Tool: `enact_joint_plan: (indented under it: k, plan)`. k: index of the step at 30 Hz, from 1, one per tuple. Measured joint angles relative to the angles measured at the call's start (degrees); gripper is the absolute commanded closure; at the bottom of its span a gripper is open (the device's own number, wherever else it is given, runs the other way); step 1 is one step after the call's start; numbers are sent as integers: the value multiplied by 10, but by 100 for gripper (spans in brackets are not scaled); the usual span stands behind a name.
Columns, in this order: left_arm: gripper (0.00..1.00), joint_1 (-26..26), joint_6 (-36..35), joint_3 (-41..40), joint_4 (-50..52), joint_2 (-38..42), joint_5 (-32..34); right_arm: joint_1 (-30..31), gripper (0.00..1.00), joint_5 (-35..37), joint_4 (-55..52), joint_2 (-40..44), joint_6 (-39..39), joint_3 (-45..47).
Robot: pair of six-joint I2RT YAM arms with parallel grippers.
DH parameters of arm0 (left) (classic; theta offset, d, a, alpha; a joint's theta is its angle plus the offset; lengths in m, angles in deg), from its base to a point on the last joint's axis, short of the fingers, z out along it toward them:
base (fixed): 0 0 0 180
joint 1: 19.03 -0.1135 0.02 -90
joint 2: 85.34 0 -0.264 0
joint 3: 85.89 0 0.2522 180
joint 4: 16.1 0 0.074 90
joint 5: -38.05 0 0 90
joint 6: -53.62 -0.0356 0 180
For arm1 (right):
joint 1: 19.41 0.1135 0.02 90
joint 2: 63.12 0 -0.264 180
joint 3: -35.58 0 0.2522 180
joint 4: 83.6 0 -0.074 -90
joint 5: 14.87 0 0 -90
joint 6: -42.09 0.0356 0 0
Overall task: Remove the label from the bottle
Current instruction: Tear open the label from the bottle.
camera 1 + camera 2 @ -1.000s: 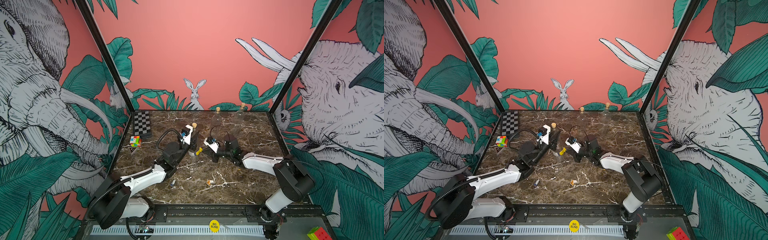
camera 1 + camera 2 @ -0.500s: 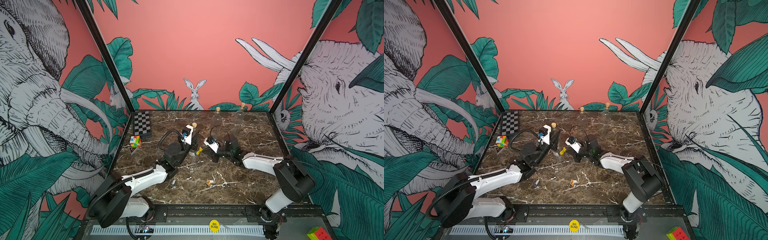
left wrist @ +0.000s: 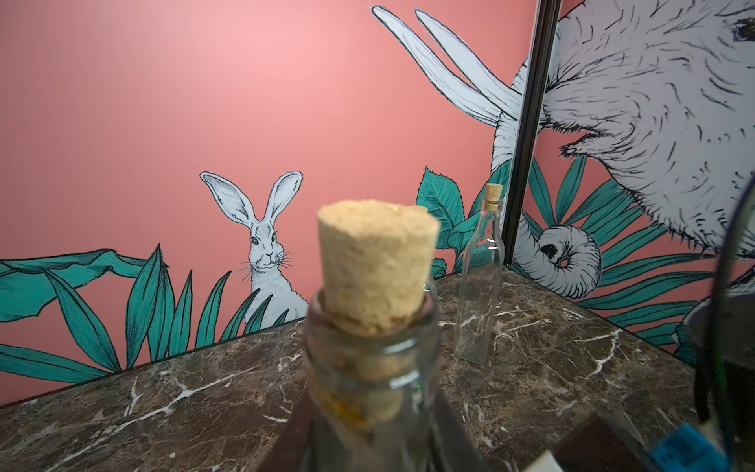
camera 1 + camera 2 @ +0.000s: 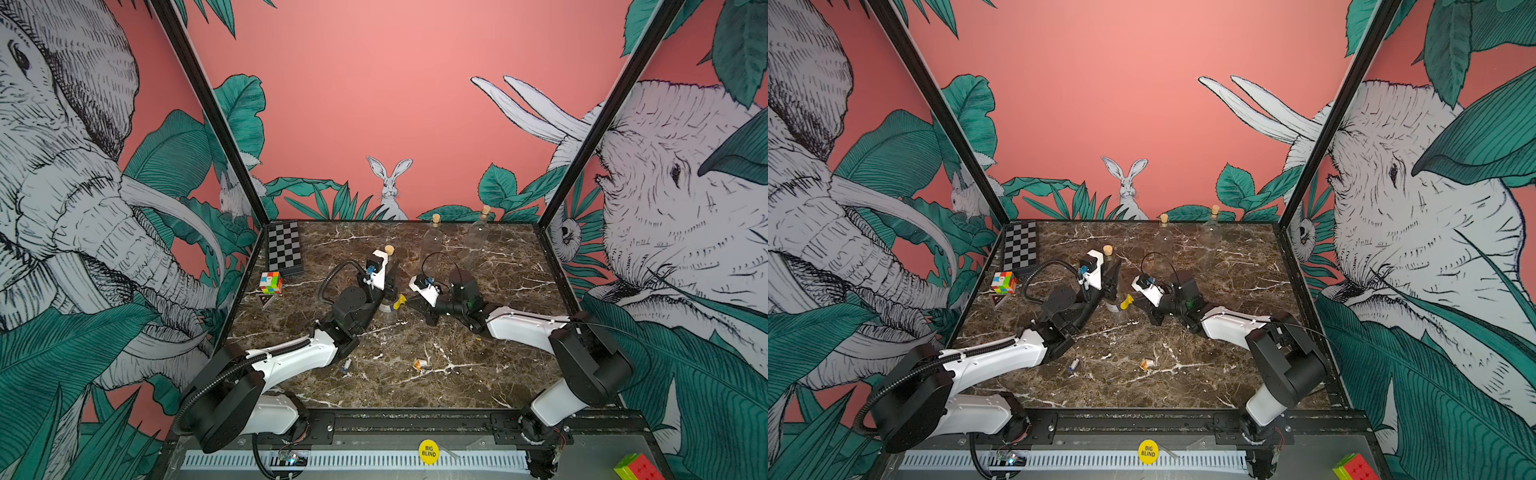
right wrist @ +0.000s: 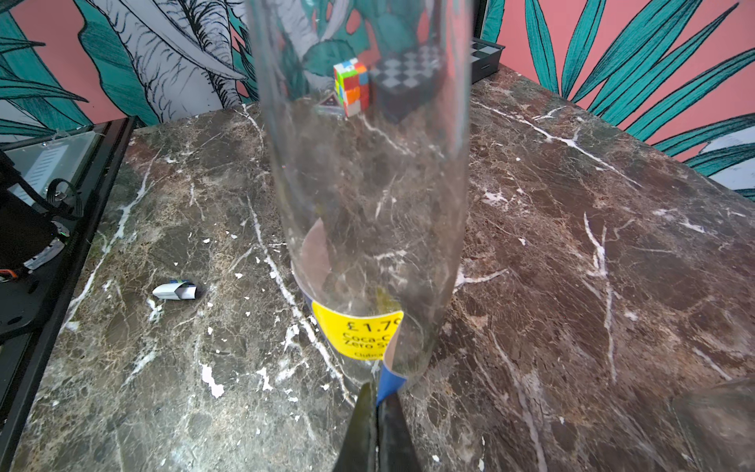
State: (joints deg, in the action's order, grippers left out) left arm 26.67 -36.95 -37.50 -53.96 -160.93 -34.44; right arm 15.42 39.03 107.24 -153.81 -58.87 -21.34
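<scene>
A clear glass bottle (image 4: 388, 309) with a cork (image 4: 389, 249) stands upright mid-table. My left gripper (image 4: 384, 286) is shut on its upper part; in the left wrist view its dark fingers (image 3: 286, 441) flank the neck below the cork (image 3: 376, 265). Low on the bottle (image 5: 367, 163) is a yellow price label (image 5: 355, 331) with a blue edge, partly peeled off the glass. My right gripper (image 5: 378, 394) is shut on that blue corner, next to the bottle's base. In both top views the label (image 4: 1126, 302) shows between the two grippers.
Two more clear corked bottles (image 4: 432, 245) (image 4: 478, 241) stand at the back right. A chessboard (image 4: 284, 248) and a colour cube (image 4: 271, 282) lie at the back left. Curled label scraps (image 4: 347, 365) (image 4: 419, 364) lie toward the front.
</scene>
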Motion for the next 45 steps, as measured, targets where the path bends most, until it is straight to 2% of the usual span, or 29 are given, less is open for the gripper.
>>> enact_joint_plan:
  k: [31, 32, 33, 35, 36, 38, 45]
  plan:
    - [100, 1, -1, 2, -2, -3, 61, -1, 100, -10, -28, 15, -14, 26]
    - [100, 1, -1, 2, -2, -3, 61, -2, 86, -12, -28, 16, -15, 28]
    - [100, 1, -3, 2, -2, -3, 61, -4, 79, -13, -30, 20, -15, 30]
    - [100, 1, -7, 3, -2, -4, 59, -8, 54, -21, -31, 32, -21, 38]
    - [100, 1, -9, 3, -2, -4, 58, -11, 48, -24, -31, 38, -26, 42]
    - [100, 1, -14, 5, 0, -5, 54, -17, 41, -37, -35, 49, -45, 44]
    - [100, -2, -18, 6, 1, -5, 34, -36, 37, -77, -59, 36, -106, 10]
